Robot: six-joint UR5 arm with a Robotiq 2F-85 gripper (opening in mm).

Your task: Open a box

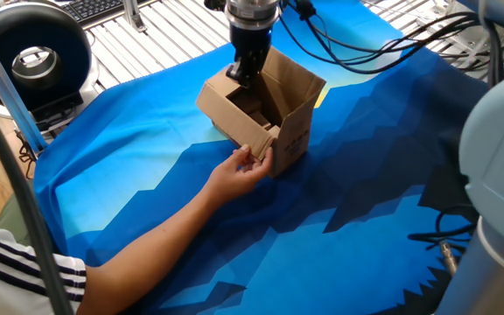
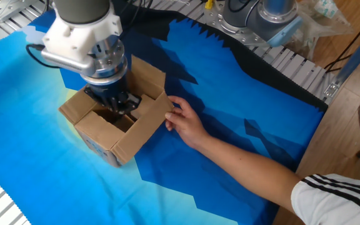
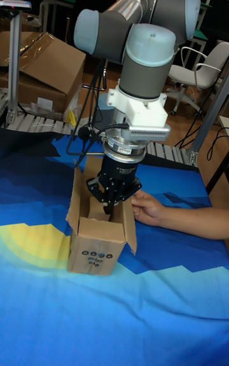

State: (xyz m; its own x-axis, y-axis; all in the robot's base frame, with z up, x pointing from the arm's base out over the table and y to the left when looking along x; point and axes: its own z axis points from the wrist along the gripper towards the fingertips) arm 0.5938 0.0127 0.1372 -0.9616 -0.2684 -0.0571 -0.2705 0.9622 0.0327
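Note:
The box (image 1: 289,131) is a small brown carton standing on the blue cloth (image 1: 339,227), with its top flaps spread outward. It also shows in the other fixed view (image 2: 99,134) and, with black print on its front, in the tall view (image 3: 97,244). My gripper (image 1: 241,79) reaches down into the open top at the far-left rim. In the tall view its fingers (image 3: 109,204) converge to a point, closed inside the box's opening. From the other fixed view the gripper (image 2: 114,103) sits over the box's opening. The inside of the box is mostly hidden.
A person's hand (image 1: 243,166) grips the box's near corner, and the forearm (image 2: 242,162) crosses the cloth. A black round device (image 1: 33,52) stands at the back left. A larger cardboard carton (image 3: 44,70) and a chair (image 3: 207,70) are behind the table.

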